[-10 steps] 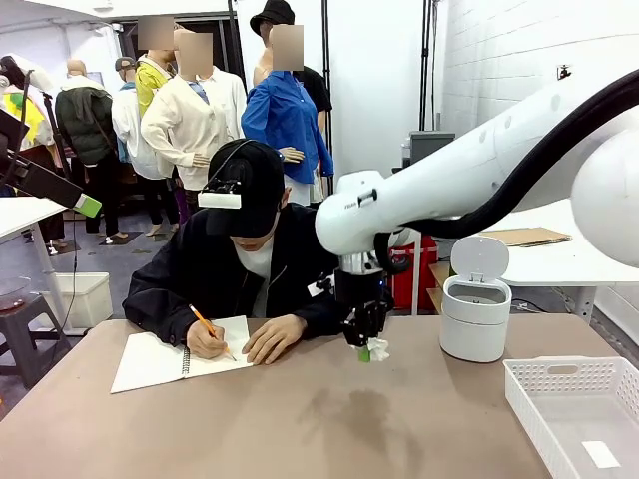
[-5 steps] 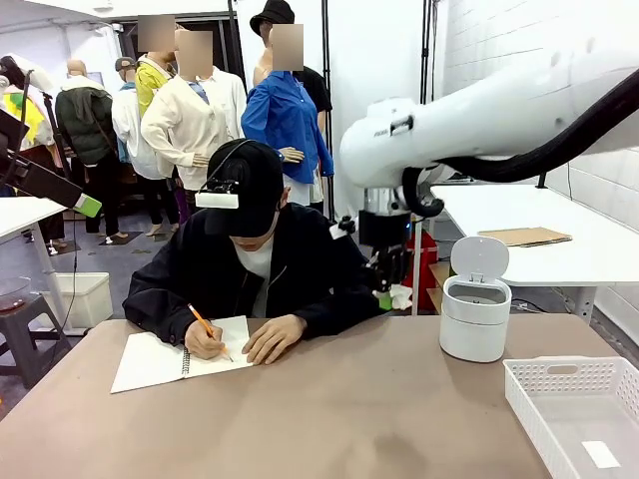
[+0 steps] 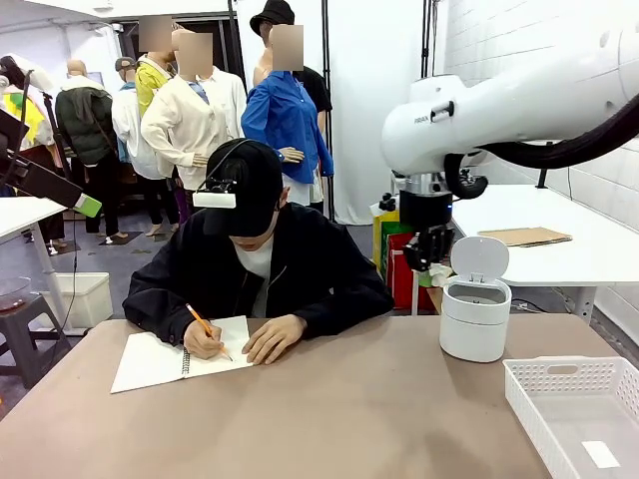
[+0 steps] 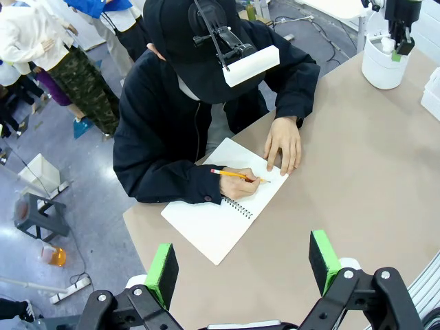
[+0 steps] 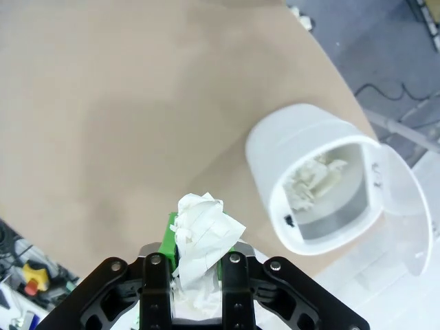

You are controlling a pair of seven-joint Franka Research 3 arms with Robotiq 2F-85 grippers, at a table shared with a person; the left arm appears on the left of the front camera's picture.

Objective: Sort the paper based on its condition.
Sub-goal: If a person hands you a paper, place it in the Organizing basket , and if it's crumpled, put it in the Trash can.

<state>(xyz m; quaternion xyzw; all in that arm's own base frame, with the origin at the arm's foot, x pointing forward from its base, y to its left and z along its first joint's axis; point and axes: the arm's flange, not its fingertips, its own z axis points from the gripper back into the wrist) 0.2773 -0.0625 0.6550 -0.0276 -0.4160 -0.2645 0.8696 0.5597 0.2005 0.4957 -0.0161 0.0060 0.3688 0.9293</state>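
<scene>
Firmly clamped in the right end effector [image 5: 196, 256], a lumpy, creased white paper wad [image 5: 203, 221] juts out past it, near the open white cylindrical bin [image 5: 269, 161] ahead; the left end effector [image 4: 244, 265] holds its jaws apart.

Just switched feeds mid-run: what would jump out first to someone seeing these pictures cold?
The right gripper, shut on a crumpled paper wad, hangs in the air close by the open white bin at the right of the table, and more crumpled paper already lies inside it. Across the table, a person writes with a pencil in a spiral notebook on the left.
</scene>
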